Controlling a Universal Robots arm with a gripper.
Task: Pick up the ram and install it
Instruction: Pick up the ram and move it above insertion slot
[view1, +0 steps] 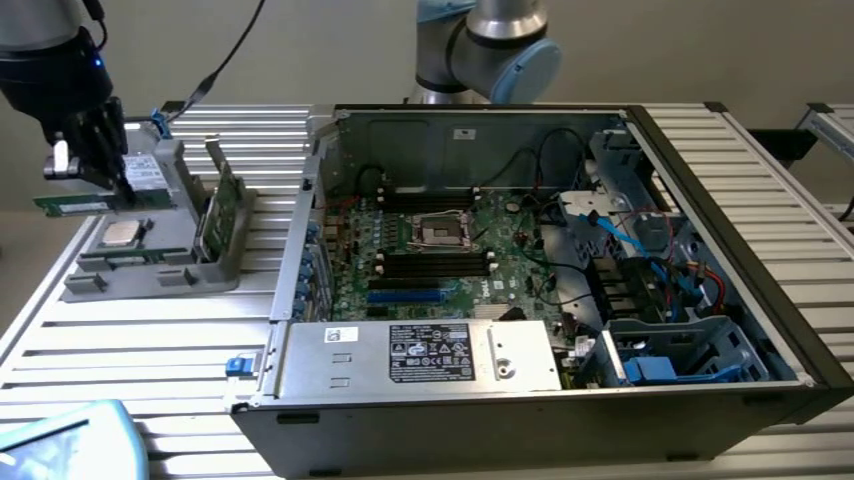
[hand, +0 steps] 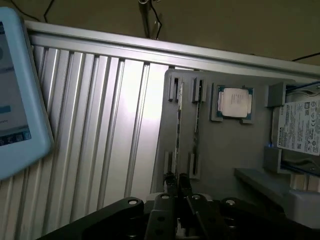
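Observation:
My gripper (view1: 120, 188) hangs over the far left end of the grey parts holder (view1: 154, 275), shut on the ram (view1: 74, 205). The ram is a long narrow green stick, held level just above the holder and reaching past its left edge. In the wrist view the ram (hand: 177, 135) appears edge-on as a thin line running out from between my fingertips, with the gripper (hand: 178, 184) above the holder (hand: 225, 150). The open computer case (view1: 461, 120) lies to the exterior view's right, and black memory slots (view1: 434, 265) lie on its motherboard.
A square silver processor (view1: 123, 233) (hand: 235, 102) lies in the holder. A broader green card (view1: 220, 205) stands upright at the holder's right side. A white-labelled part (hand: 300, 127) sits in the holder too. A light blue tablet (view1: 60, 440) (hand: 15, 90) rests on the slatted table.

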